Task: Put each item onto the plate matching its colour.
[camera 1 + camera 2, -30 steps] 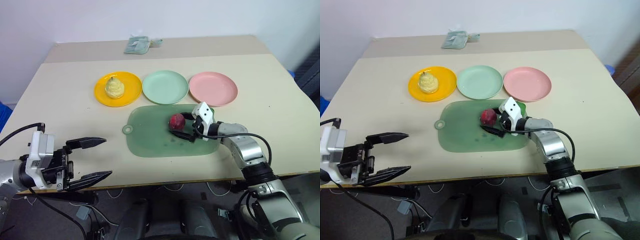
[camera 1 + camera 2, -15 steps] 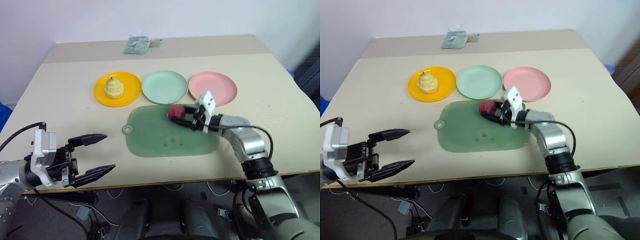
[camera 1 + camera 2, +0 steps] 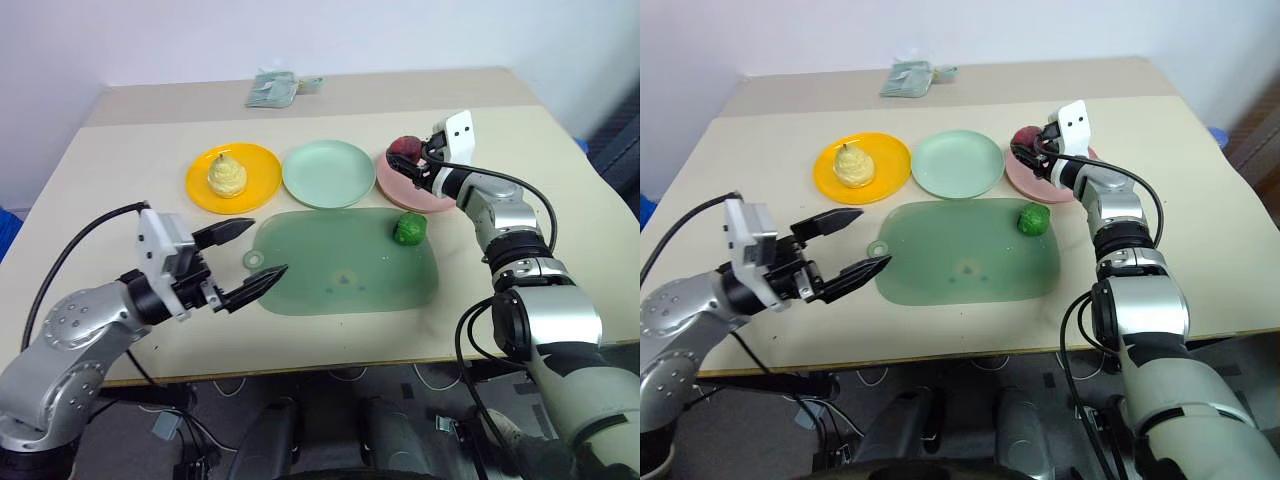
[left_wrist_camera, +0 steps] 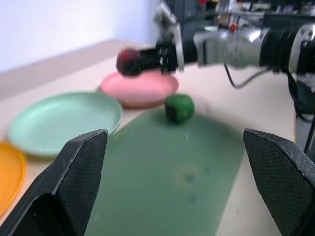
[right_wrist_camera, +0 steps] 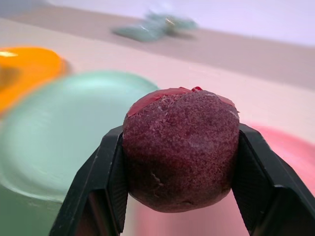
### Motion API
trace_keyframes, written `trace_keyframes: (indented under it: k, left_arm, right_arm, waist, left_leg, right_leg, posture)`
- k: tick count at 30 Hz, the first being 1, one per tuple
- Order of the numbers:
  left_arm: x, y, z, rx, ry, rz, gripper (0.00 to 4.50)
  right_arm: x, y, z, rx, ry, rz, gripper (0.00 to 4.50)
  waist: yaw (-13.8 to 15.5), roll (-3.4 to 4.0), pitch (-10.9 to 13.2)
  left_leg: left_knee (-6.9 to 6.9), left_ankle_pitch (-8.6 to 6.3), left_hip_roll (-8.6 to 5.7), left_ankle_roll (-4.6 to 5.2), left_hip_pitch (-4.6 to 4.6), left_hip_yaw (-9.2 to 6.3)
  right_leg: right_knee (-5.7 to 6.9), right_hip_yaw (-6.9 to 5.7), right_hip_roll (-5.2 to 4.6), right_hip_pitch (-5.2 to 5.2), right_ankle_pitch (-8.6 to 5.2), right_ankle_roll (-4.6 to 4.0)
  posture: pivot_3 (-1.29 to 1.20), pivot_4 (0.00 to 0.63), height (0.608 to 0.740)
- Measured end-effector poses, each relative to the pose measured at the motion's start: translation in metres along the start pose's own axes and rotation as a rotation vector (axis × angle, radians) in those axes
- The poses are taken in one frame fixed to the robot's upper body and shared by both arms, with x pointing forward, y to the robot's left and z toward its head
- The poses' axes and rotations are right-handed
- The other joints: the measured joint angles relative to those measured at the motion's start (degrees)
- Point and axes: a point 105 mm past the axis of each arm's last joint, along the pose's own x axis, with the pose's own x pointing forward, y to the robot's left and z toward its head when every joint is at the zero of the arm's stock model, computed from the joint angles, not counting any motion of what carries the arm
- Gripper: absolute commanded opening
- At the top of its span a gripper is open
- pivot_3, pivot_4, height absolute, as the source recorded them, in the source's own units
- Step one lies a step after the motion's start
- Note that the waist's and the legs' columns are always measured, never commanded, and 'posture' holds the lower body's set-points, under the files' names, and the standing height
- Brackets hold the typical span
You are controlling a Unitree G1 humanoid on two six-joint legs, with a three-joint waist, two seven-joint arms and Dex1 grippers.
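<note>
head stereo overlooking table [image 3: 120, 150], wrist views low, level

both arms are silver-grey metal shells with black joint rings; the left gripper [image 3: 250, 256] has two long, tapered black fingers [image 4: 74, 172] with a fine cross-hatched texture; a white boxy module sits just behind them, with a black cable looping back from it; the right gripper [image 3: 415, 158] carries a like white block and thin black cables along its forearm.

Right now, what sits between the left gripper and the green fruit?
Only the dark green mat: in the left eye view it spans from the left gripper to the green fruit, which sits at its far corner.
</note>
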Motion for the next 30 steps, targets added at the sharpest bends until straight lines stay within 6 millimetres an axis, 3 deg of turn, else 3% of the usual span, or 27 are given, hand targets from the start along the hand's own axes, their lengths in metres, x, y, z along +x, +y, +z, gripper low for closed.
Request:
trace_keyframes:
  k: [5,10,21,28,30]
  left_arm:
    - [0.002,-0.001,-0.003,-0.028,0.014,0.035,4.50]
    - [0.002,0.000,-0.004,-0.059,0.000,0.064,4.50]
    - [0.003,-0.004,-0.010,-0.080,0.008,0.046,4.50]
    - [-0.002,-0.015,-0.021,-0.100,0.009,-0.042,4.50]
    - [-0.008,-0.020,-0.026,-0.112,0.015,-0.085,4.50]
  right_arm:
    - [-0.002,-0.006,-0.025,0.019,0.074,-0.084,2.17]
    - [0.000,-0.002,-0.031,0.022,0.092,-0.091,4.47]
    - [-0.002,-0.007,-0.024,0.032,0.047,-0.103,4.47]
    - [-0.016,-0.012,0.021,-0.004,-0.130,0.033,4.47]
    - [-0.025,-0.009,0.022,-0.007,-0.150,0.076,4.47]
  waist:
    - [-0.2,0.02,0.0]
    - [0.1,0.02,0.0]
    - [0.2,0.02,0.0]
    - [0.2,0.03,0.0]
    - [0.3,0.03,0.0]
  left_leg:
    - [0.01,0.01,0.01,0.00,0.00,0.01]
    - [0.07,0.01,0.00,0.00,0.00,0.01]
    - [0.09,0.02,-0.01,0.00,0.00,0.01]
    - [0.05,-0.09,0.01,0.19,0.01,0.00]
    - [0.04,-0.11,0.02,0.21,0.00,0.00]
  right_leg:
    - [0.04,0.02,0.06,-0.02,0.00,0.00]
    - [0.04,0.01,0.07,0.02,0.00,0.00]
    - [0.04,0.00,0.08,0.04,0.00,0.00]
    - [0.02,0.00,0.09,0.04,0.00,0.00]
    - [0.01,0.00,0.05,0.04,0.00,0.00]
  posture:
    - [0.00,0.150,0.740]
    - [0.00,0.150,0.740]
    - [0.00,0.150,0.740]
    - [0.00,0.150,0.740]
    - [0.00,0.150,0.740]
